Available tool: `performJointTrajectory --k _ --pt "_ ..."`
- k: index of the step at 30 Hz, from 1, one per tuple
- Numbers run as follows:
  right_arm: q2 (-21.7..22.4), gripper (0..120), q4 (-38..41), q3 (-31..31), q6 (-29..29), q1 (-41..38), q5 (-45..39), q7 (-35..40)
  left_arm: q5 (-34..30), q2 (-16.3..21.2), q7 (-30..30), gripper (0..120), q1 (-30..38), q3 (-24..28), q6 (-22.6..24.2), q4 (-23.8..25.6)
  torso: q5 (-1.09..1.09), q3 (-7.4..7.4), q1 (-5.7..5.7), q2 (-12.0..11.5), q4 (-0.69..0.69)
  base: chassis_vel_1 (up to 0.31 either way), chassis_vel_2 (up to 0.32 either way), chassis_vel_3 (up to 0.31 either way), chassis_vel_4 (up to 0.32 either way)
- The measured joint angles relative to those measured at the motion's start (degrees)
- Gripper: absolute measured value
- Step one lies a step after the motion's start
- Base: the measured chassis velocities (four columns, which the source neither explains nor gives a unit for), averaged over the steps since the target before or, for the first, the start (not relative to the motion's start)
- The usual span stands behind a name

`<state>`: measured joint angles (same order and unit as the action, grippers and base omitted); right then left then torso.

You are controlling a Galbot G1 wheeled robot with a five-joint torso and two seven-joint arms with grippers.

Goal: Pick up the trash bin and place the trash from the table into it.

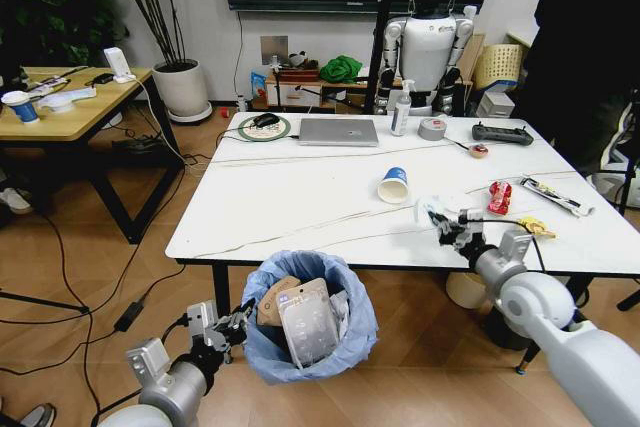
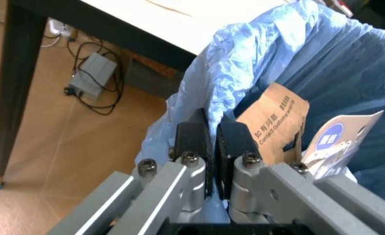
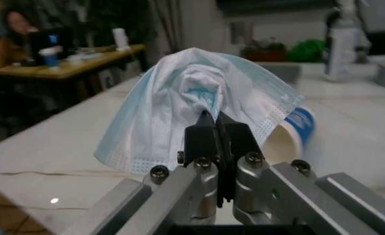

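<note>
The trash bin (image 1: 309, 317), in front of the table (image 1: 300, 207), holds one cardboard piece (image 2: 271, 122). Left gripper (image 2: 212, 142) pinches its bag rim; right gripper (image 3: 216, 128) pinches one face mask (image 3: 186, 107) above the table.

table top (image 1: 300, 197): smooth, shiny white stone look with thin grey lines
trash bin bag (image 2: 245, 63): thin, crinkly light-blue plastic
cardboard piece (image 2: 274, 122): brown, matt, a bit rough
face mask (image 3: 179, 107): soft, pleated blue-and-white cloth
paper cup (image 1: 394, 185): white-and-blue paper
left gripper (image 2: 212, 134): black matt pads on dull silver metal with screws
floor (image 1: 70, 267): smooth wood look, a little shiny
far-left desk (image 1: 75, 107): light wood top
</note>
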<state>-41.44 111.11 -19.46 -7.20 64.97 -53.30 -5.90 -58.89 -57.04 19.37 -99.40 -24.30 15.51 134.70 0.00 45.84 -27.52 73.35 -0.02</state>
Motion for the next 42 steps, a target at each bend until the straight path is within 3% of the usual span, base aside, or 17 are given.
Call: performJointTrajectory --k 5,7,14,24,33,40,42 --pt "9.3 0 14.0 3.2 3.5 0.9 -4.8 -8.9 -0.3 0.9 0.6 0 0.7 1.3 0.0 0.1 -0.04 -0.01 0.01 0.0 0.01 0.0 0.0 0.0 0.0" --pt "12.7 0 17.9 6.6 3.3 0.1 -5.8 -8.8 -1.3 1.2 2.0 0 0.8 1.7 0.1 0.7 0.0 -0.01 0.01 0.0 0.01 0.0 0.0 0.0 0.0" --pt "18.6 0 22.1 14.5 1.0 0.0 -5.8 -4.5 -3.3 2.4 5.7 0 0.0 1.6 1.2 2.9 0.0 -0.01 0.01 0.0 0.0 0.0 0.0 0.0 0.0" --pt "17.8 0 20.6 23.8 1.1 -3.8 3.2 -6.1 -5.6 3.4 7.8 0 -0.6 1.3 3.1 4.1 0.01 0.0 0.01 0.0 0.01 0.0 0.0 0.0 0.0" --pt "17.3 0 19.3 26.2 3.3 -3.1 10.0 -9.0 -6.8 2.6 8.1 0 -0.6 1.3 4.1 4.2 0.0 -0.01 0.01 0.0 0.0 0.0 0.0 0.0 0.0" --pt "17.1 20 19.2 26.0 3.5 -2.8 11.3 -9.0 -6.7 2.4 8.0 0 -1.1 1.2 4.5 4.5 0.0 0.0 0.0 0.0 0.01 0.0 0.0 0.0 0.0" --pt "17.0 31 19.1 25.9 3.6 -2.7 11.7 -9.0 -6.6 2.2 7.9 0 -1.1 1.2 4.6 4.5 0.0 0.0 0.0 0.0 0.01 0.0 0.0 0.0 0.0"
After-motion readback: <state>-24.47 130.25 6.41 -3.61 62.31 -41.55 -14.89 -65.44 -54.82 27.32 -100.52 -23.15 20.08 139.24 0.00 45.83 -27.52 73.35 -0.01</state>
